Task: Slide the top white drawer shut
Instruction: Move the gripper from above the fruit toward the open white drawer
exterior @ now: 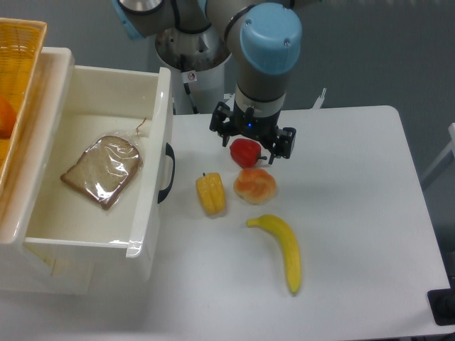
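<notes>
Hovering over the red pepper (246,151), the gripper (252,139) holds its jaws wide open.
</notes>
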`<state>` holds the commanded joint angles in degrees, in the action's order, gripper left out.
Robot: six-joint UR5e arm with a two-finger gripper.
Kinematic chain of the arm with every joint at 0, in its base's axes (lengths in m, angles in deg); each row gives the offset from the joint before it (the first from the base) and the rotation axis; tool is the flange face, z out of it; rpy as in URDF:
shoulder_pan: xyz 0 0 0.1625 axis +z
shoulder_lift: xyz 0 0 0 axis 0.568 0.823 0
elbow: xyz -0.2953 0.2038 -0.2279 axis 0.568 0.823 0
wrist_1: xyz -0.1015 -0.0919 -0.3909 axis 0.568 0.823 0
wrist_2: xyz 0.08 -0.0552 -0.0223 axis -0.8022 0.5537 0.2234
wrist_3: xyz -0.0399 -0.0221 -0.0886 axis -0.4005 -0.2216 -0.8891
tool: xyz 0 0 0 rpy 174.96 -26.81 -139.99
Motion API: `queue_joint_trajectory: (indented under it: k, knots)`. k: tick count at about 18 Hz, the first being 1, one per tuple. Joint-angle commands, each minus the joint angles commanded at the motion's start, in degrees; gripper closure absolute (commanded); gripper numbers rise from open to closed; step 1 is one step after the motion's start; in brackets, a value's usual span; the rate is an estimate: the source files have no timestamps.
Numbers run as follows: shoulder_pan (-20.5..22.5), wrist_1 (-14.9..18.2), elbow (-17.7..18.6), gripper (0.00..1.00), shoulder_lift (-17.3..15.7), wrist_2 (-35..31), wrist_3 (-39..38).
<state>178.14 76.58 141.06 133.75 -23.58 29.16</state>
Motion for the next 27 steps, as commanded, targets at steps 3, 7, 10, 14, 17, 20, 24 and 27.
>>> queue_joint_trajectory:
  k: [3, 7, 10, 14, 17, 20, 24, 27]
  knots:
    - [-0.1, -1.1, 1.4, 0.00, 1.1, 0.2, -5.8]
    - [-0.2, -1.8, 2.6, 0.00, 2.6, 0.0, -6.4]
    - [-0.2, -1.9, 2.6, 0.00, 3.8, -0.4, -7.7]
    - [-0.4, -1.9, 2.8, 0.00, 5.7, 0.3, -10.0]
    - [-0.8, -1.8, 3.5, 0.00, 6.9, 2.6, -11.3]
    - [-0.8, -1.7, 4.6, 0.00, 7.5, 5.4, -11.3]
    - [-1.0, -1.6, 5.3, 0.00, 7.9, 8.8, -11.3]
    - [-2.0, -1.7, 5.4, 0.00, 8.4, 9.3, -11.3]
